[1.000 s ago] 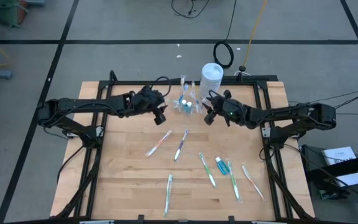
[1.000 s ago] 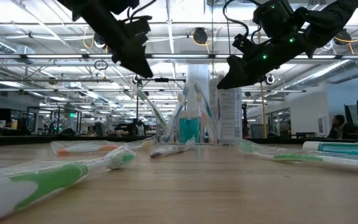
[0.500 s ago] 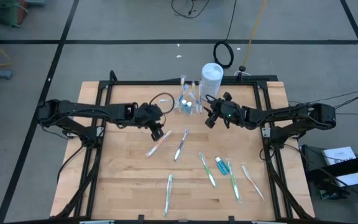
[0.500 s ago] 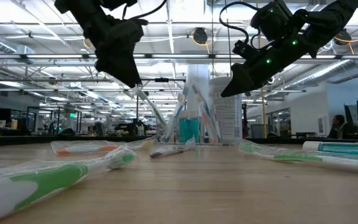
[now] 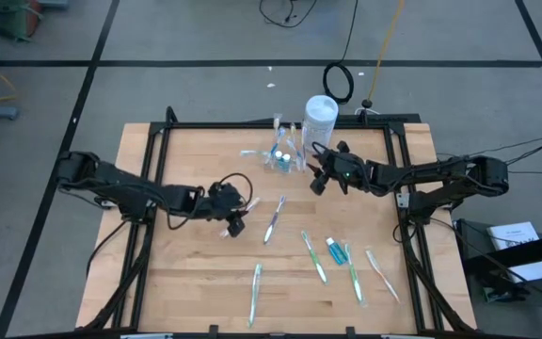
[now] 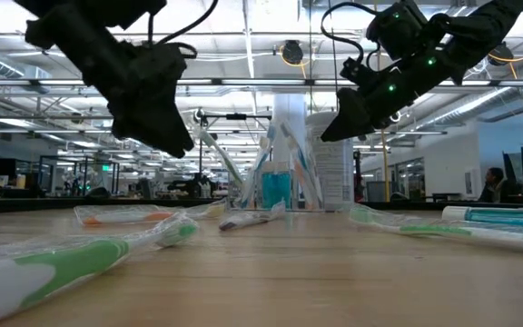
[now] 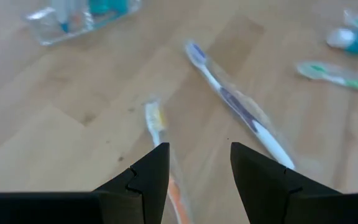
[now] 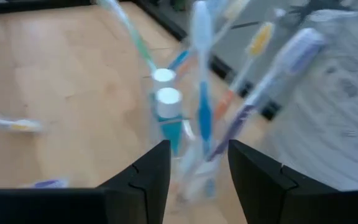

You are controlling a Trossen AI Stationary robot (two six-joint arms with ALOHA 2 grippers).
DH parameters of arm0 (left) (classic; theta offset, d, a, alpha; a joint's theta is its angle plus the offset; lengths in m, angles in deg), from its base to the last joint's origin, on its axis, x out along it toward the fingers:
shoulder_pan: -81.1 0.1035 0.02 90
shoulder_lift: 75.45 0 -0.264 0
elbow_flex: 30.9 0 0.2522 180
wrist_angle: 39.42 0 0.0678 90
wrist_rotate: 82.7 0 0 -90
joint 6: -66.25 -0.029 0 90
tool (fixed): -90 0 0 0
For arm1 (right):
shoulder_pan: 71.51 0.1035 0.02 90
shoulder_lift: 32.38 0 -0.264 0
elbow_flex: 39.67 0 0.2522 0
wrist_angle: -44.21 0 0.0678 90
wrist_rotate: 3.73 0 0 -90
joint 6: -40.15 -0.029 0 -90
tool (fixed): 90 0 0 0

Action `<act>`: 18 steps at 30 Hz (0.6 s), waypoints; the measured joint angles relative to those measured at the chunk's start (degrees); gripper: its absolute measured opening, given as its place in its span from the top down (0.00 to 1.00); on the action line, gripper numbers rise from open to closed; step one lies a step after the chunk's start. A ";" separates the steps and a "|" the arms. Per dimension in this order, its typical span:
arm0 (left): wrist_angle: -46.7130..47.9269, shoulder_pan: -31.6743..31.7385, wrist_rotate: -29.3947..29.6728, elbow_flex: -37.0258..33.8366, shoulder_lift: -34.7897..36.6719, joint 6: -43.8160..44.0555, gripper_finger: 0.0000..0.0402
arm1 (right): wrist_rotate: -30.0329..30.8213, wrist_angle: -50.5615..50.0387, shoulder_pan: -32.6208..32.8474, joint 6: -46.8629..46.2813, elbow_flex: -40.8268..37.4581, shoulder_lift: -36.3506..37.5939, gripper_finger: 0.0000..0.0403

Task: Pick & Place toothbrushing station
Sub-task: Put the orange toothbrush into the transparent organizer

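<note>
Orange-handled toothbrush (image 7: 156,121) lies flat on the wooden surface (image 5: 186,273) directly under my left gripper (image 5: 234,220), fingers open and empty; I should centre on the handle and close low. My right gripper (image 5: 314,179), also open and empty, hovers beside the clear cup (image 5: 281,158) holding brushes and blue tubes. No legible writing.

Left tool (image 5: 236,224) now over orange toothbrush (image 7: 165,163).

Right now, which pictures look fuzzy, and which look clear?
Right wrist view: the cup of toothbrushes is smeared. Left wrist view: the orange toothbrush is streaky. Low view: the near green toothbrush is out of focus. High view: the table looks clear.
</note>
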 joint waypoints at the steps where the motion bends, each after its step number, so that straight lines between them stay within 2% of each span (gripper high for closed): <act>1: -1.33 -0.40 1.81 -0.50 -0.57 1.38 0.56 | -0.68 0.30 0.00 -0.12 0.00 0.00 0.61; 3: -2.44 -1.04 3.82 -1.14 -2.17 2.99 0.56 | -1.75 1.04 0.05 -1.72 0.00 0.00 0.61; 7: -4.48 -1.18 4.09 -1.14 -7.87 3.09 0.56 | -4.06 1.16 0.07 -5.83 0.02 0.00 0.61; 12: -11.11 1.00 3.28 -0.82 -15.51 3.45 0.56 | -7.56 0.34 0.99 -7.04 0.02 0.00 0.61; 18: -12.36 3.05 3.20 1.06 -21.21 3.27 0.56 | -8.99 0.40 2.96 -5.37 0.02 0.00 0.61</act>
